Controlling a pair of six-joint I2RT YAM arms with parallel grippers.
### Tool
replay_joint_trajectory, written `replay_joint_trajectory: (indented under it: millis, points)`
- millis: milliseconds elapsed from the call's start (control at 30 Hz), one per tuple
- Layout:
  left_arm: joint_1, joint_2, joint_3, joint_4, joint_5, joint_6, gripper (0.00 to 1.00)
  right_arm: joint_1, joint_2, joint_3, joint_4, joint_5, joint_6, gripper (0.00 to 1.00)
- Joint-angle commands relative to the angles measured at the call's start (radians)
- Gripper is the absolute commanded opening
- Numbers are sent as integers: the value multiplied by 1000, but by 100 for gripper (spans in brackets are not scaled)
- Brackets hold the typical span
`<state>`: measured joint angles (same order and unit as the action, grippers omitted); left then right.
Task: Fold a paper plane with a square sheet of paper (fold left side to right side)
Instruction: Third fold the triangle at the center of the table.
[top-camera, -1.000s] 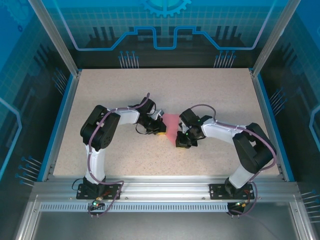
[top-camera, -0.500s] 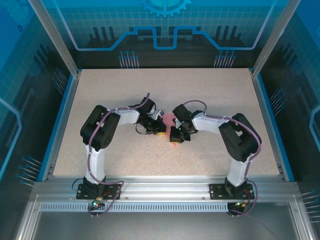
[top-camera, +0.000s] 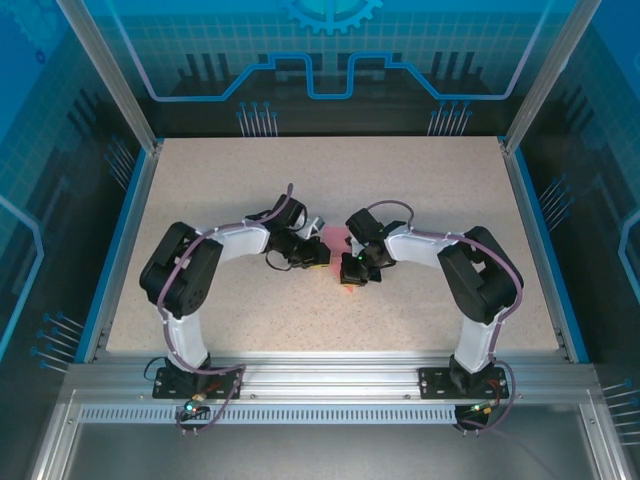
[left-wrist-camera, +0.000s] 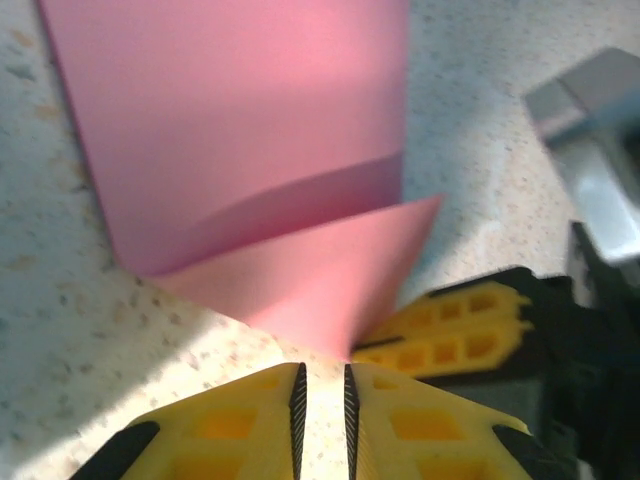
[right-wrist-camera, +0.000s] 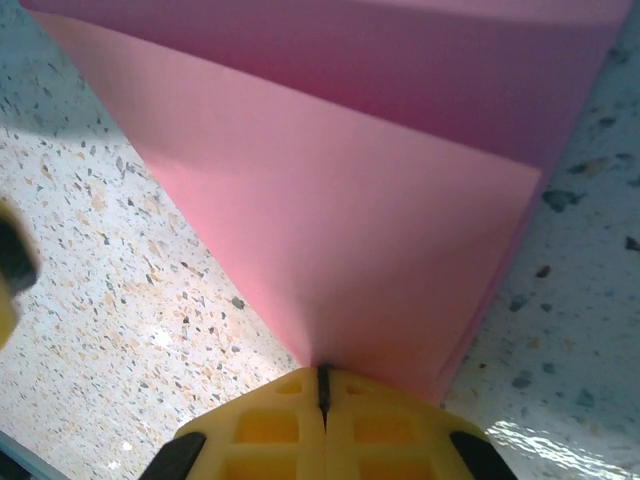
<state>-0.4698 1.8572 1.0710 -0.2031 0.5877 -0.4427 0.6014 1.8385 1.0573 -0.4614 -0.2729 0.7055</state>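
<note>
Pink paper (top-camera: 337, 239) lies at the middle of the table (top-camera: 420, 190), between the two wrists, mostly covered by them in the top view; a small pink corner pokes out on the near side of the right wrist. Right gripper (right-wrist-camera: 322, 392): yellow fingers pressed together with no gap, pinching the near point of a folded flap. The flap spreads away from the fingertips as a triangle, and a second layer of paper lies beyond it on the far side. Left gripper (left-wrist-camera: 322, 395): fingers stand a narrow slit apart, speckled table visible between them. The tip of the folded corner ends just at the mouth of that slit and is not clamped. The right gripper's yellow fingers sit just to the right of it in the left wrist view, on the same corner. Against one second ago: the right arm has swung in leftward over the paper, so much less pink is exposed. Against half a second ago: the right arm is unchanged, while the left arm's elbow has dropped left and nearer.
</note>
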Motion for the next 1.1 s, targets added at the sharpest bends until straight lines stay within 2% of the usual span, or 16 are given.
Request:
replay_joint_trajectory:
  millis: [0, 633, 1067]
  points:
    - [-30, -29, -28, 27, 14, 21, 18, -2, 30, -46, -63, 33, -11, 0]
    - [-63, 116, 51, 51, 31, 22, 13, 1, 33, -44, -65, 23, -14, 0]
    - [-61, 158, 71, -14, -89, 58, 9, 1, 42, -40, -106, 41, -29, 0]
